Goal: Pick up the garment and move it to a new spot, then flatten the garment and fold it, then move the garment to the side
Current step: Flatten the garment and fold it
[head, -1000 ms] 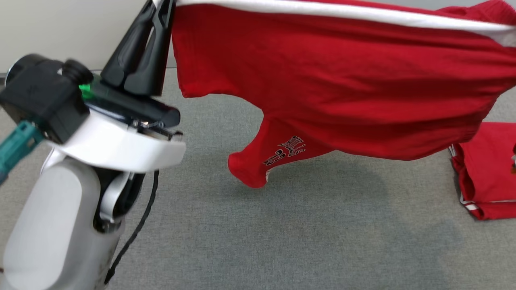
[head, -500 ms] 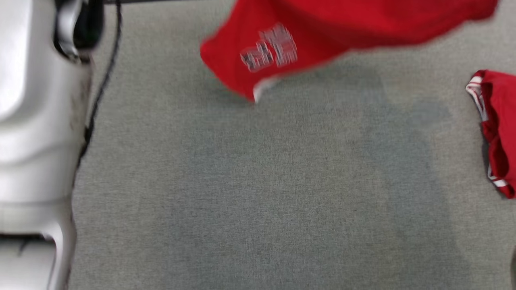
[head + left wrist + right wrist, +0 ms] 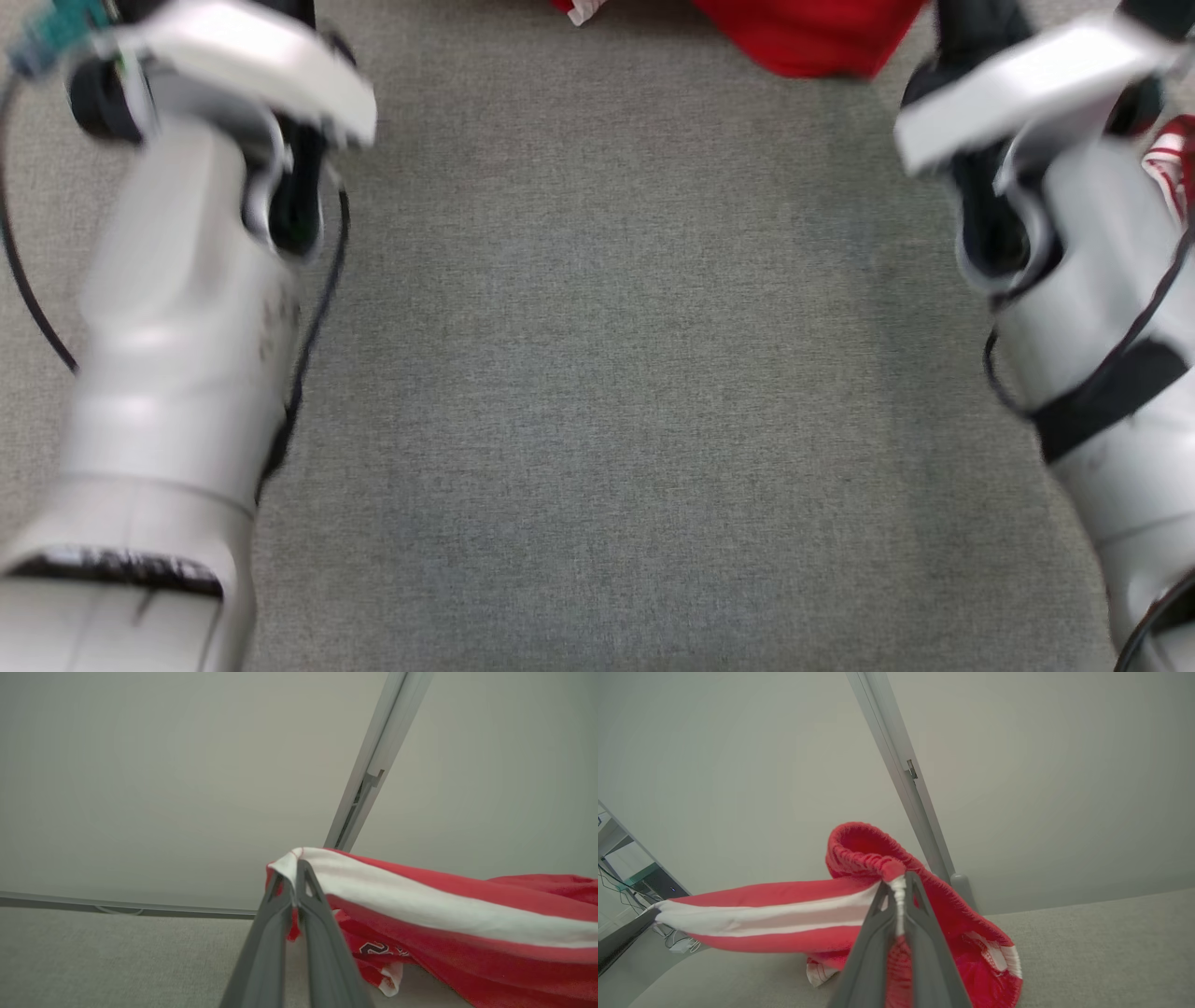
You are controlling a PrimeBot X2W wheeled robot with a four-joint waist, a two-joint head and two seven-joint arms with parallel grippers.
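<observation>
Mid-carry. My left claw pinches the garment at the end of its white stripe, and my right claw pinches it at the ribbed band. It hangs stretched between them above the table. Pick-up is done, I judge; laying down, flattening, folding and moving aside are not yet done.

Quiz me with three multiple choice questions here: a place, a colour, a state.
1. In the head view, the garment shows at: A) top edge B) centre C) bottom edge.
2. Its stripe is: A) blue B) white C) yellow.
3. The left gripper and right gripper have jaws: A) both open B) one open C) both shut on the garment.
Answers: 1A, red cloth at the frame's top; 2B, wrist views show a white band; 3C, each wrist view shows cloth pinched in the jaws.
</observation>
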